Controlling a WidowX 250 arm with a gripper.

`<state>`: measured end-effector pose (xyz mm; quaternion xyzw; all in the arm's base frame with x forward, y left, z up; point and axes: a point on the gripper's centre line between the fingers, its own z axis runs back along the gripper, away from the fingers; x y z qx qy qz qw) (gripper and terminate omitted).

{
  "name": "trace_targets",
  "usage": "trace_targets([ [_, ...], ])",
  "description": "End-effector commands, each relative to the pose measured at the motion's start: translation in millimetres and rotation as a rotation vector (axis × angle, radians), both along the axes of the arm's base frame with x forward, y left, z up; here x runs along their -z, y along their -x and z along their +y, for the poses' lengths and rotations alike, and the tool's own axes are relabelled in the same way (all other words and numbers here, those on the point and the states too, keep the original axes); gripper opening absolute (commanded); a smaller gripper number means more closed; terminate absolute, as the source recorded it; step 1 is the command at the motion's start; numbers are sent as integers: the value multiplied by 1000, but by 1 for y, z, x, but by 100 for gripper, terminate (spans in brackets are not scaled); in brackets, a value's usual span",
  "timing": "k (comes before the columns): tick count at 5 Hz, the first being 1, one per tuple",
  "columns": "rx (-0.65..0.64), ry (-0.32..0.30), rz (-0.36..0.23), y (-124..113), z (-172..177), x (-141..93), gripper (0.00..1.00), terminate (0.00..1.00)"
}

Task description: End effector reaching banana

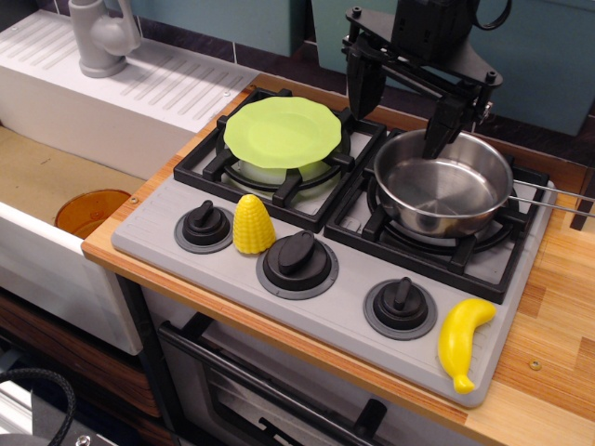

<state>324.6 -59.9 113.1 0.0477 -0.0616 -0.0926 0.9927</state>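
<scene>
A small glossy yellow toy banana [465, 341] lies on the front right corner of a grey toy stove top [307, 311], its tapered tip pointing toward the front edge; just to its left sits the rightmost of three black knobs [401, 307]; the other knobs [297, 263] [204, 227] line the front of the stove, with a ridged yellow corn cob [253, 224] standing between the left two. Behind the banana, on the right burner, rests a steel pot [444, 193] with a thin handle reaching right; on the left burner lies a lime green plate [284, 133]. The end effector [402, 104], a black two-fingered gripper, hangs at the back of the stove above the pot's far rim, well apart from the banana; its fingers are spread wide with nothing between them. The reach appears to be at its start, since the whole pot lies between tool and fruit. The next move likely calls for travelling forward and to the right, clear of the pot and its handle, then descending over the banana's middle with the fingers spanning its narrow width.
</scene>
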Motion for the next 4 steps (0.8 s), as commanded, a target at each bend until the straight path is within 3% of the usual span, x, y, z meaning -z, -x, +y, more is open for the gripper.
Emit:
trace_targets([
  [1, 0, 0, 0, 0, 0, 0, 100, 0],
  [2, 7, 26, -25, 13, -18, 0, 100, 0],
  [4, -3, 4, -48, 41, -46, 9, 100, 0],
])
